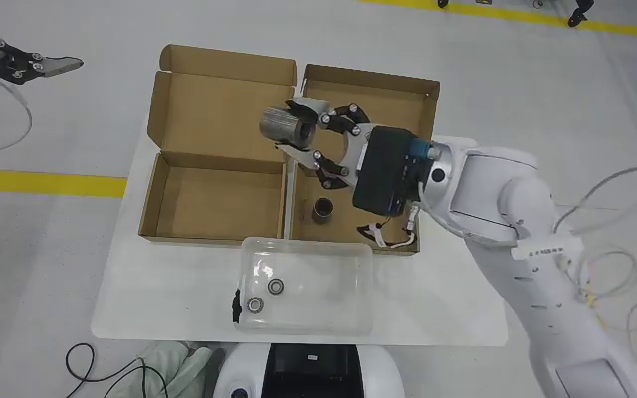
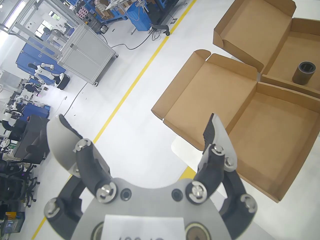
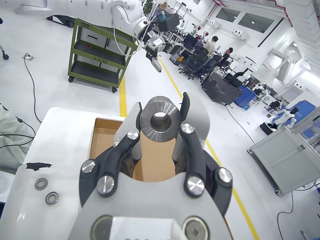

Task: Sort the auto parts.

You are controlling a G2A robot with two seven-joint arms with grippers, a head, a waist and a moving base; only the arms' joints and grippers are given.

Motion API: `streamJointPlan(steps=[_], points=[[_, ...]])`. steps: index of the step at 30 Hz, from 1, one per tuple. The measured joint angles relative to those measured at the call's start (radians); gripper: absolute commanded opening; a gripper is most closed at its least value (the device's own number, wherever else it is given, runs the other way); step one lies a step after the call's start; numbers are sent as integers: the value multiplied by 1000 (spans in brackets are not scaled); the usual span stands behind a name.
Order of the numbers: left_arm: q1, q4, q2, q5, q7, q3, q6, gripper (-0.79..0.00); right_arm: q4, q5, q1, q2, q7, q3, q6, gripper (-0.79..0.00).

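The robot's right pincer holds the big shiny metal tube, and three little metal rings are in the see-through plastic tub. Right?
Not quite: the top view shows two small metal rings in the see-through plastic tub, not three. The right pincer does hold the big shiny metal tube.

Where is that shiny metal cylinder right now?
In the top view, the metal cylinder is up in the air, clamped in the right gripper, over the seam between the left box and the right box, by their open lids.
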Motion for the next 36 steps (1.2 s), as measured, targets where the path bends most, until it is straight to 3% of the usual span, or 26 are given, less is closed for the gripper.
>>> streamJointPlan(steps=[11,20,29,36], points=[[0,0,0,0,0,0,0,0,-1,-32,-42,0,-47,5,-16,-785],[0,0,0,0,0,0,0,0,32,-61,-118,9,-1,9,-40,-785],[0,0,0,0,0,0,0,0,120,-100,-221,21,-31,17,-85,-785],[0,0,0,0,0,0,0,0,176,-138,-262,27,-14,29,-54,-785]])
